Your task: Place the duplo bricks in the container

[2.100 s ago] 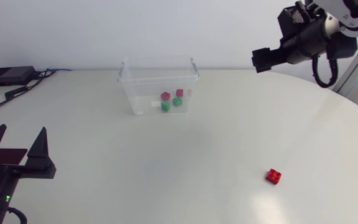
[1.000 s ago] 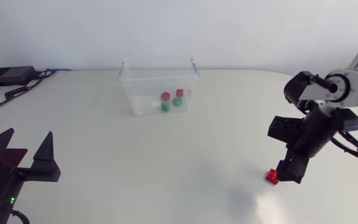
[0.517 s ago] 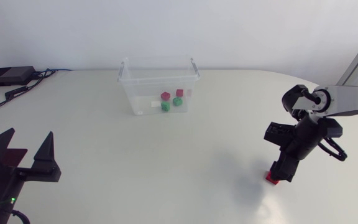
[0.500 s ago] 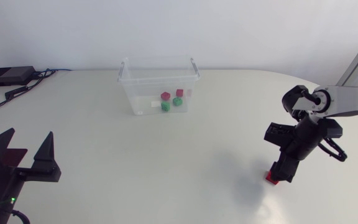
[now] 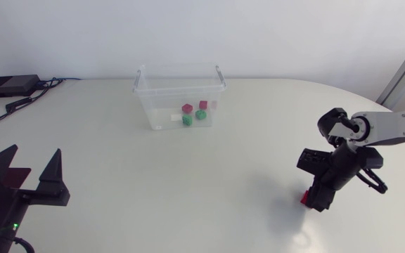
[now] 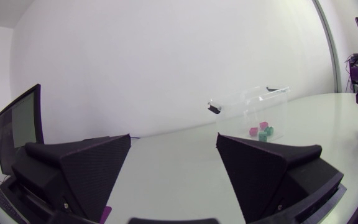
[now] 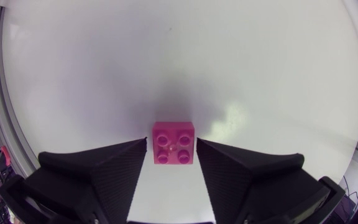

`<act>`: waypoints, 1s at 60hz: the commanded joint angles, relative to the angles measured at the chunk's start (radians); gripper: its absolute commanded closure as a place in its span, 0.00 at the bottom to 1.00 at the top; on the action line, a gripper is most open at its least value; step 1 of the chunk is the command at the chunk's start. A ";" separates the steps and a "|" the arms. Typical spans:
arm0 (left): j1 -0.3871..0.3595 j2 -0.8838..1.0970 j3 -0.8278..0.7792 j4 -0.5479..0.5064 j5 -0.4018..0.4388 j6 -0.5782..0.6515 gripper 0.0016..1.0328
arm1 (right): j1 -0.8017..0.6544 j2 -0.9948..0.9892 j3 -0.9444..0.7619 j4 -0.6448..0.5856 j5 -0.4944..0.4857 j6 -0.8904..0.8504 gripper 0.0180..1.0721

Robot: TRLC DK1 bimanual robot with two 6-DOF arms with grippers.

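Note:
A red duplo brick [image 7: 173, 143] lies on the white table [image 5: 209, 183] at the front right. My right gripper [image 7: 171, 144] points down over it, one finger against each of two opposite sides. In the head view only an edge of the brick [image 5: 304, 197] shows beside the right gripper [image 5: 318, 201]. The clear container [image 5: 162, 105] stands at the back centre, with two red bricks [image 5: 187, 108] and two green bricks [image 5: 187, 120] inside. My left gripper [image 5: 27, 170] hovers open and empty at the front left. Ahead of the left gripper [image 6: 173, 165] the container [image 6: 253, 109] shows far off.
A black box [image 5: 9, 86] with cables sits at the table's back left edge. The table's curved back right edge runs close behind my right arm [image 5: 371, 130].
My right arm swung down from the back right onto the red brick, and its fingers closed in against the brick. The left arm barely shifted.

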State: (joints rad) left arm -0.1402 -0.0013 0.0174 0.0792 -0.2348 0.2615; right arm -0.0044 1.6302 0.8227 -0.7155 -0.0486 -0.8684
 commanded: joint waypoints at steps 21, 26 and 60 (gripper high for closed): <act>-0.025 -0.014 -0.019 0.001 -0.028 -0.011 0.07 | -0.008 -0.142 -0.033 -0.032 -0.002 -0.024 0.81; -0.027 -0.014 -0.019 0.001 -0.029 -0.011 0.07 | 0.009 -0.207 0.007 -0.091 -0.007 -0.007 0.81; -0.016 -0.016 -0.020 -0.029 -0.032 -0.053 0.05 | 0.185 -0.377 0.273 -0.035 -0.157 0.307 0.81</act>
State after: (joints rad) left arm -0.1600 -0.0013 0.0174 0.0536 -0.2611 0.2436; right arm 0.1619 1.2610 1.0698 -0.7952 -0.1951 -0.6292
